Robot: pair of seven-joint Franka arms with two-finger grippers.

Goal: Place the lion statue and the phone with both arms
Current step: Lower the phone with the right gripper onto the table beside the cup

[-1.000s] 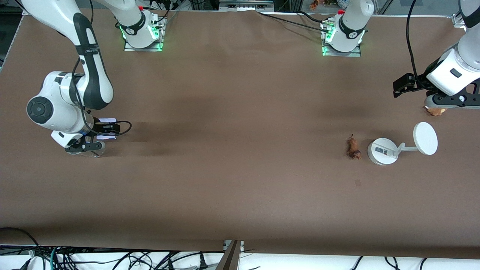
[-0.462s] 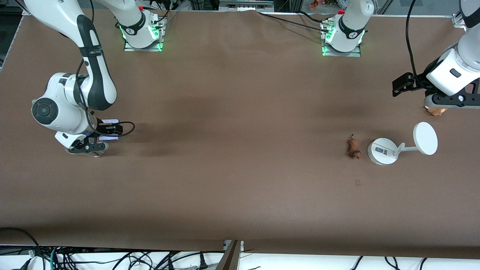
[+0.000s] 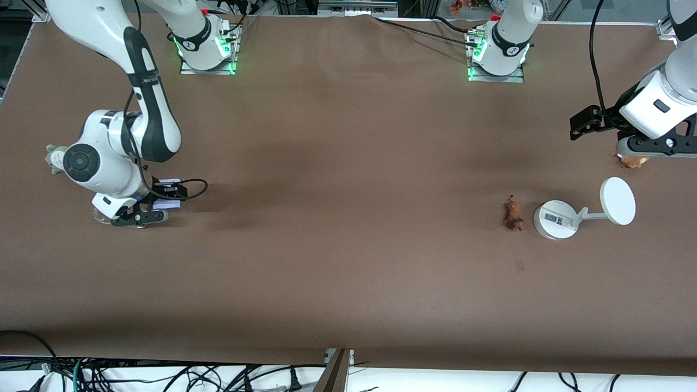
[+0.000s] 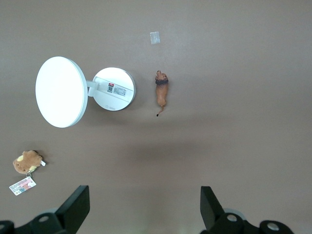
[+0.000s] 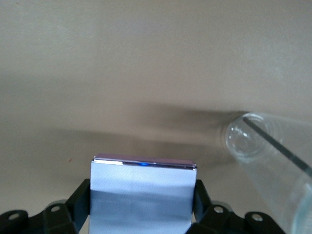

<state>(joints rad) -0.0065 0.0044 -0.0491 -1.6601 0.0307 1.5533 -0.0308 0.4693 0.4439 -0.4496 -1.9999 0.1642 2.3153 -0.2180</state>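
My right gripper (image 3: 155, 209) is shut on the phone (image 3: 170, 203), a pale lavender slab with a purple edge, and holds it low over the table at the right arm's end. In the right wrist view the phone (image 5: 143, 195) sits between both fingers (image 5: 82, 197). The lion statue (image 3: 512, 213), tiny and orange-brown, lies on the table beside the white stand's base; it also shows in the left wrist view (image 4: 162, 91). My left gripper (image 3: 650, 148) is open and empty (image 4: 144, 207), high over the table's left-arm end, above a tan plush toy (image 3: 631, 161).
A white round stand (image 3: 555, 219) with a disc (image 3: 617, 200) lies next to the lion statue. The tan plush (image 4: 27, 162) has a tag. A clear cup (image 5: 253, 141) lies beside the right gripper. A small grey-green toy (image 3: 53, 158) sits by the right arm's elbow.
My right arm has shifted toward the table's middle and slightly nearer the front camera, carrying the phone. The grey-green toy came into view. The left arm has not moved.
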